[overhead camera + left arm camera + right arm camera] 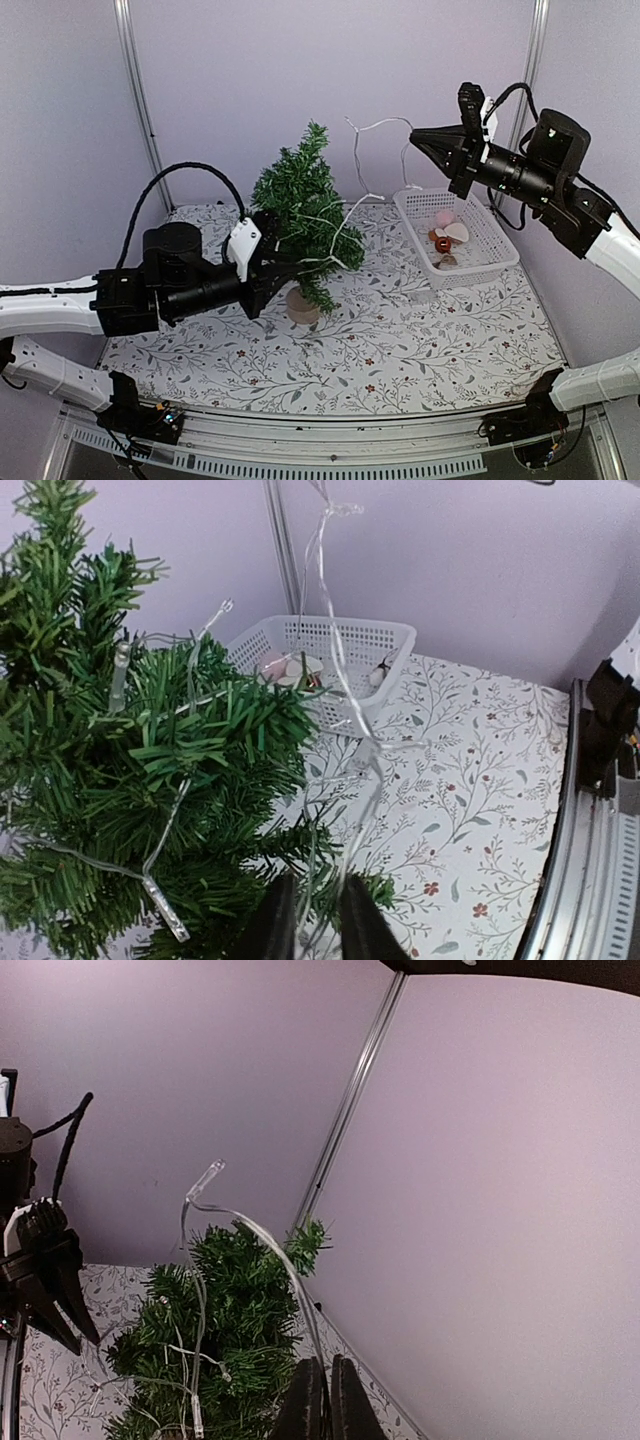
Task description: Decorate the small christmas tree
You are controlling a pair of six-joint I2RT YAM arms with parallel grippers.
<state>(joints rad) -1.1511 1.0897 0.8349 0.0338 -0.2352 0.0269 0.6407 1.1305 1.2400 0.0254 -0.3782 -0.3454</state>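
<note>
The small christmas tree (300,205) stands upright on its pale stump (302,306) at the middle of the table. A clear light string (375,125) is draped over its branches and rises to the right. My left gripper (292,266) is in the tree's lower branches; in the left wrist view (318,915) it is slightly open around strands of the light string (335,630) with needles between the fingers. My right gripper (413,134) is raised above the basket and shut on the string (250,1228), which arcs back toward the tree (230,1310).
A white mesh basket (495,225) with several small ornaments (447,232) sits at the back right of the floral tablecloth; it also shows in the left wrist view (350,640). Purple walls close in behind and at the sides.
</note>
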